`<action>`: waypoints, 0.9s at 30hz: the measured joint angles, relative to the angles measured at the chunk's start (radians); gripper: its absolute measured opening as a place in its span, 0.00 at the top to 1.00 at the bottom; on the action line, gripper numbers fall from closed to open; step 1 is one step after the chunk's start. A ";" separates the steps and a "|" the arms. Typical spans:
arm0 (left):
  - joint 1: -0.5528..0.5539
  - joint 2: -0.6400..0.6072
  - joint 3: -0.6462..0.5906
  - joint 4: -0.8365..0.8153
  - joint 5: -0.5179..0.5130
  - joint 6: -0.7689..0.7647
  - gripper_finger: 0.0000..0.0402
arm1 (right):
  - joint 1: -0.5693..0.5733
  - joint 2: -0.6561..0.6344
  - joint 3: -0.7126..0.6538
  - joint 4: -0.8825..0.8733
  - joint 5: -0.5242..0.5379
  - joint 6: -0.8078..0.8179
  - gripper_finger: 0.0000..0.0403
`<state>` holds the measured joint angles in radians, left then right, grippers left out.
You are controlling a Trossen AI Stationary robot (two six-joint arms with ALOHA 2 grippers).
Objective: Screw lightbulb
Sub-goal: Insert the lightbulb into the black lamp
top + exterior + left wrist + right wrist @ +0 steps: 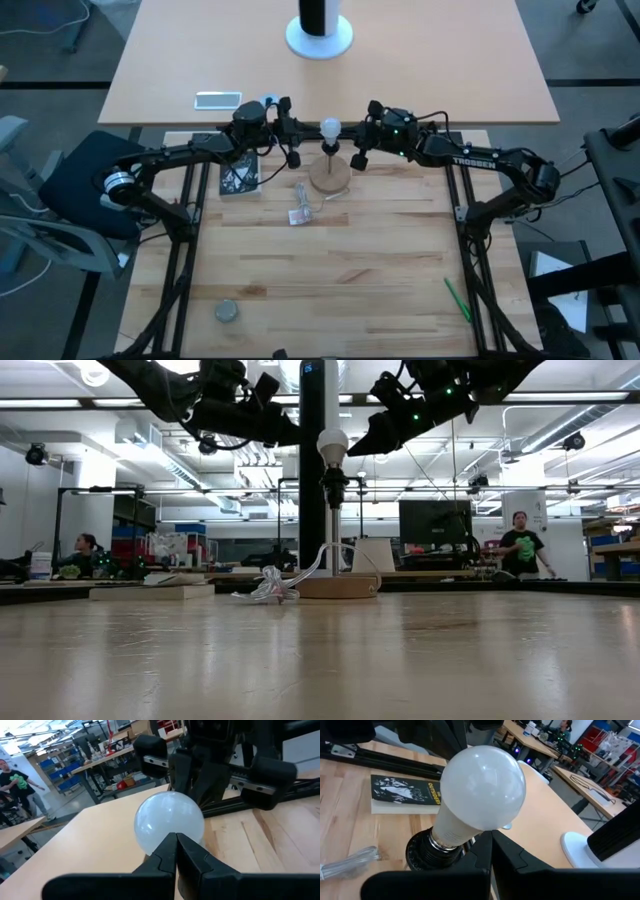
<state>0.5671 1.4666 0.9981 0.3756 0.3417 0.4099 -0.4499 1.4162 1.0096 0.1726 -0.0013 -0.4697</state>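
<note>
Between both closed end effectors (297,128) (360,135), lightbulb (329,128), socketed

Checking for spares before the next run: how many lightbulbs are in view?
1. The lightbulb sits in the black socket atop the lamp stand on the round wooden base, between the two grippers. No spare shows on the table; one could be hidden.

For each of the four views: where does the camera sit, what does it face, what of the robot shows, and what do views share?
High: overhead, straight down on the table; both arms flank the lightbulb.
Low: tabletop height, facing the room; the arms enter from above the socket.
Left wrist: behind the shut left gripper, facing the bulb.
Right wrist: behind the shut right gripper, facing bulb, socket and a book.
Shared: every view shows the bulb.
</note>
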 joint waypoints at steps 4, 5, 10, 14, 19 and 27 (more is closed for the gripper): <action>0.000 0.000 0.000 -0.004 0.011 0.001 1.00 | 0.002 0.000 0.000 -0.004 -0.001 0.000 1.00; 0.000 0.000 0.000 -0.008 0.013 0.005 1.00 | 0.002 -0.001 0.000 -0.004 -0.001 0.000 1.00; -0.001 0.000 0.001 -0.028 0.021 0.009 1.00 | 0.004 -0.001 0.000 -0.010 -0.003 -0.001 1.00; -0.001 0.001 0.001 -0.031 0.044 0.009 1.00 | 0.005 -0.002 0.000 -0.023 -0.008 0.002 1.00; -0.002 0.002 0.001 -0.035 0.045 0.019 1.00 | 0.009 -0.002 0.000 -0.034 -0.009 0.013 1.00; -0.001 0.003 0.001 -0.036 0.042 0.016 1.00 | 0.013 -0.002 0.000 -0.035 -0.008 0.016 1.00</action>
<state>0.5663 1.4693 0.9989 0.3401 0.3836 0.4255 -0.4372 1.4147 1.0096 0.1379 -0.0093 -0.4538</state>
